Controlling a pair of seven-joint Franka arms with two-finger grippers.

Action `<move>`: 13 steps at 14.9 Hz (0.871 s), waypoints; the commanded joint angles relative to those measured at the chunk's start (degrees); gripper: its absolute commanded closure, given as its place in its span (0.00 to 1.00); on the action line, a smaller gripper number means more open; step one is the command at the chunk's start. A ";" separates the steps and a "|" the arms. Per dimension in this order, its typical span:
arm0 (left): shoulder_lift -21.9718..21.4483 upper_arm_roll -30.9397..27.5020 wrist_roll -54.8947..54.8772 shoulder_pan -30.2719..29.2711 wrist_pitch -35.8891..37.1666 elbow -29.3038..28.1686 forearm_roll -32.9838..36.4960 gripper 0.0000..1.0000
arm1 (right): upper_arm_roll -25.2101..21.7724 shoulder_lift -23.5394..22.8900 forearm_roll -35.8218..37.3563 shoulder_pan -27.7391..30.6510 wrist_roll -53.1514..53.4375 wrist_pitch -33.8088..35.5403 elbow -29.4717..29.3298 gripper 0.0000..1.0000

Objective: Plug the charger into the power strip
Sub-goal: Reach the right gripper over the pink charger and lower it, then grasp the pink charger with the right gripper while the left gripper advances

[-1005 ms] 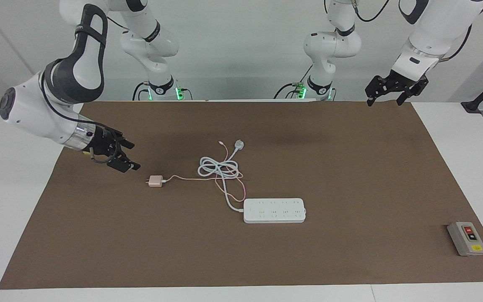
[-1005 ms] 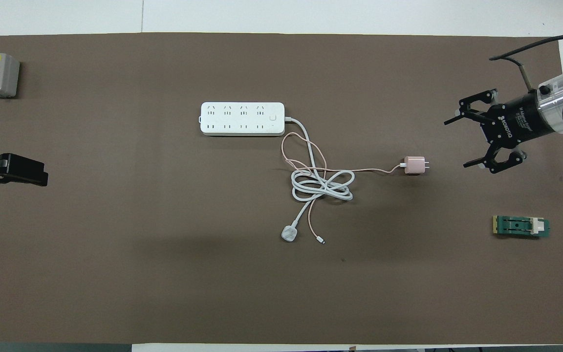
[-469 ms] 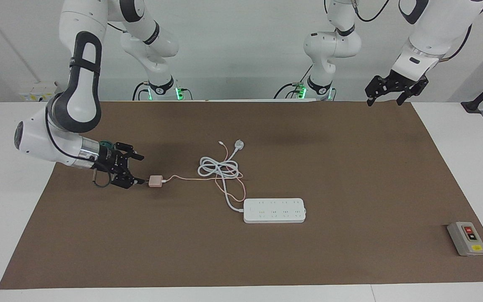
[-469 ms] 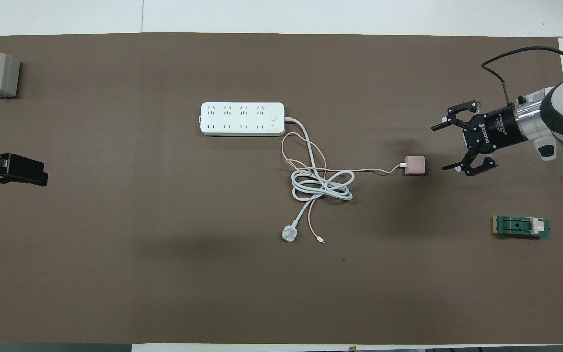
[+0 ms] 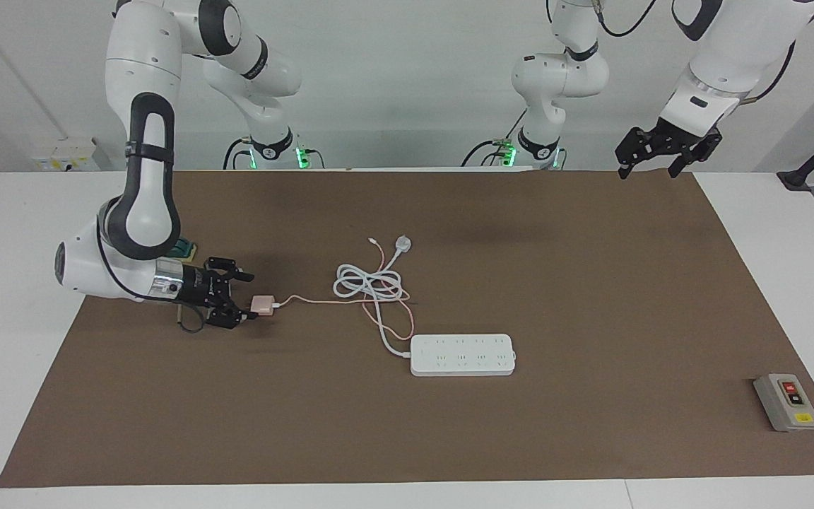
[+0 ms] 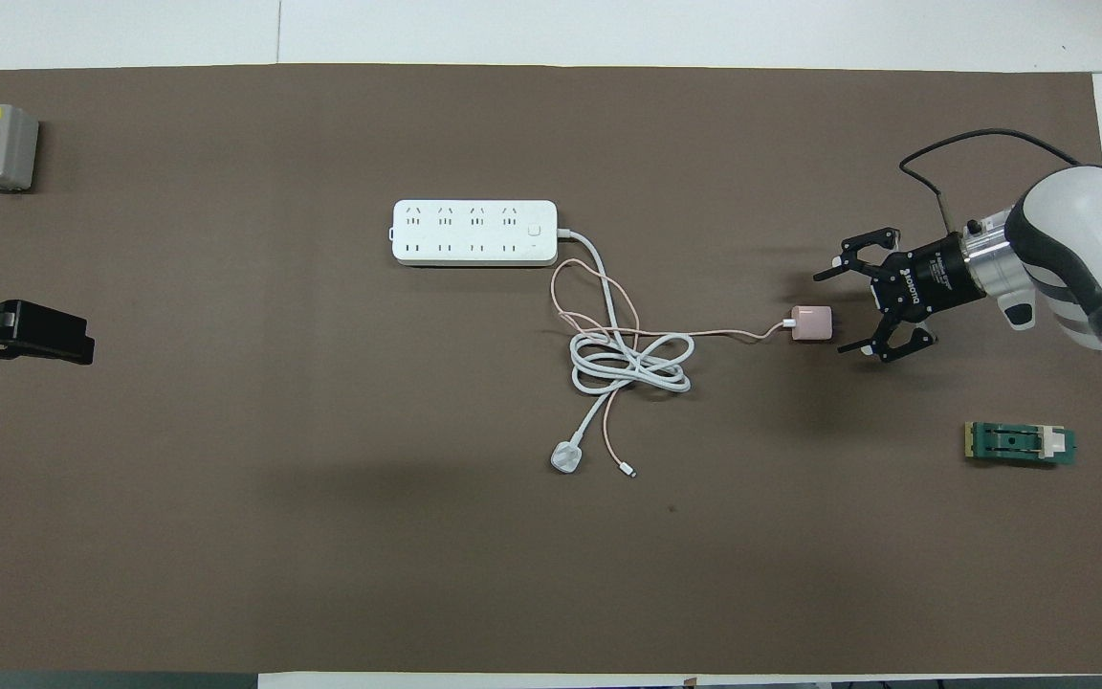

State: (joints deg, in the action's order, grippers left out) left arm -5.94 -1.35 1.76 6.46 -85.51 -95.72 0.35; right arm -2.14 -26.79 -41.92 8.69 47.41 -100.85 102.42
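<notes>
The pale-pink charger (image 5: 263, 305) lies on the brown mat toward the right arm's end, its prongs pointing at my right gripper; it also shows in the overhead view (image 6: 811, 323). Its thin pink cable (image 6: 733, 334) runs to the cord coil. My right gripper (image 5: 251, 297) is open and low at the mat, fingertips (image 6: 824, 276) on either side of the charger's prong end; I cannot tell if they touch it. The white power strip (image 5: 462, 355) lies flat, farther from the robots than the charger, in the overhead view (image 6: 474, 232). My left gripper (image 5: 649, 168) waits, open and raised.
The strip's thick white cord is coiled (image 6: 629, 364) between charger and strip, ending in a round white plug (image 6: 566, 457). A grey switch box (image 5: 787, 401) sits at the left arm's end. A small green board (image 6: 1020, 444) lies near the right arm.
My right gripper has come down and moved toward the charger, from a gap away to its open fingers flanking the prong end. The charger, strip and left arm have not moved.
</notes>
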 commanded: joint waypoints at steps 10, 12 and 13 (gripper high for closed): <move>-1.88 -0.58 0.53 -0.13 -0.10 -0.42 -2.37 0.00 | 0.55 0.16 -3.25 0.89 -4.43 -7.68 6.03 0.00; -2.24 -0.94 -0.08 -1.44 -0.19 -1.22 -7.79 0.00 | 0.55 0.25 -3.34 0.80 -4.52 -8.66 6.65 0.00; -2.32 -0.94 -0.43 -3.45 -0.54 -2.00 -12.52 0.00 | 0.55 0.25 -3.34 0.71 -4.78 -9.10 7.09 0.00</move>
State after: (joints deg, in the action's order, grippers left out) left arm -7.08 -2.08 1.84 5.88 -85.55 -95.65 -5.92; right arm -2.04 -26.95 -43.72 8.98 45.01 -108.11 107.65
